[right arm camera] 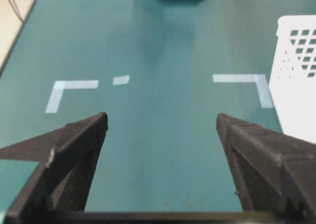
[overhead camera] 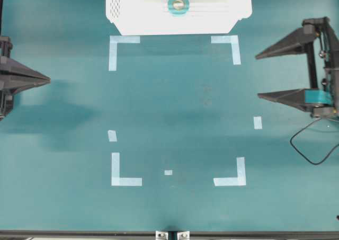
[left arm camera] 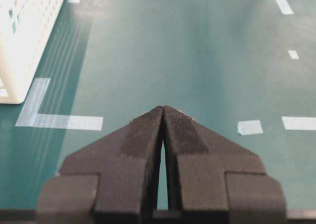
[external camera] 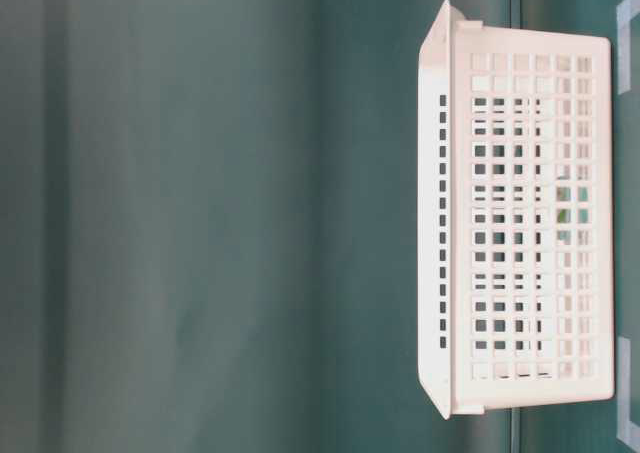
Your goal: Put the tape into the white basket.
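The teal tape [overhead camera: 178, 5] lies flat on the ribbed bottom of the white basket [overhead camera: 122, 7], which stands at the table's far edge. The table-level view shows the white basket [external camera: 530, 373] from the side, with bits of teal behind its slotted wall. Its corner [left arm camera: 22, 46] shows at the left wrist view's top left, and its wall [right arm camera: 296, 100] at the right wrist view's right edge. My left gripper [overhead camera: 47, 80] rests at the left table edge, shut, with nothing held [left arm camera: 163, 108]. My right gripper [overhead camera: 258, 74] sits at the right edge, open wide and empty [right arm camera: 162, 122].
Pale-blue tape corner marks [overhead camera: 124, 40] [overhead camera: 233, 179] outline a rectangle on the teal table, with small strips [overhead camera: 168, 172] [overhead camera: 257, 122] nearby. A black cable [overhead camera: 310, 144] loops below the right arm.
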Robot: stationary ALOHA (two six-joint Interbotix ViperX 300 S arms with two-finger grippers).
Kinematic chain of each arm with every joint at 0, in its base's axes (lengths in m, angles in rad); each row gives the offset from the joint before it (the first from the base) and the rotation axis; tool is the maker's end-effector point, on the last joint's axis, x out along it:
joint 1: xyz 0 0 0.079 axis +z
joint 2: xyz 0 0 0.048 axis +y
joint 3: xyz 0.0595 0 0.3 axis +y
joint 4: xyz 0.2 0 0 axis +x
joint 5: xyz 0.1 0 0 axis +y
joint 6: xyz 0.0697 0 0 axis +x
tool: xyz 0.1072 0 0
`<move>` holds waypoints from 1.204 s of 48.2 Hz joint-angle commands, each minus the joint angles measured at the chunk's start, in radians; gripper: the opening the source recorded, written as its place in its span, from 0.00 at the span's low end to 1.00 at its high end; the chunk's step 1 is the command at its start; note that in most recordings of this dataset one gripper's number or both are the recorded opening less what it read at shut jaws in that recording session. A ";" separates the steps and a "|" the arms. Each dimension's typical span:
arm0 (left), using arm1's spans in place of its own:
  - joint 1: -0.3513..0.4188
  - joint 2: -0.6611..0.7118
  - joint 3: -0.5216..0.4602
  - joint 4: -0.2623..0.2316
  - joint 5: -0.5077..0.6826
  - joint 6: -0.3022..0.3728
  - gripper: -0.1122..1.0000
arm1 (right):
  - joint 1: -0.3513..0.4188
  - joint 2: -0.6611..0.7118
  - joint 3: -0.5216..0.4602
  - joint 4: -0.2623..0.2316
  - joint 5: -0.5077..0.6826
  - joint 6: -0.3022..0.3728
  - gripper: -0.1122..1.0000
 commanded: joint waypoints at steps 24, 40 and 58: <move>0.015 0.008 -0.011 0.000 -0.006 0.002 0.01 | -0.005 -0.229 0.178 -0.002 -0.021 0.008 0.94; 0.015 0.008 -0.009 0.000 -0.006 0.002 0.01 | -0.006 -0.261 0.236 -0.034 -0.021 0.006 0.94; 0.015 0.008 -0.009 0.000 -0.005 0.002 0.01 | -0.005 -0.339 0.333 -0.038 -0.021 0.011 0.94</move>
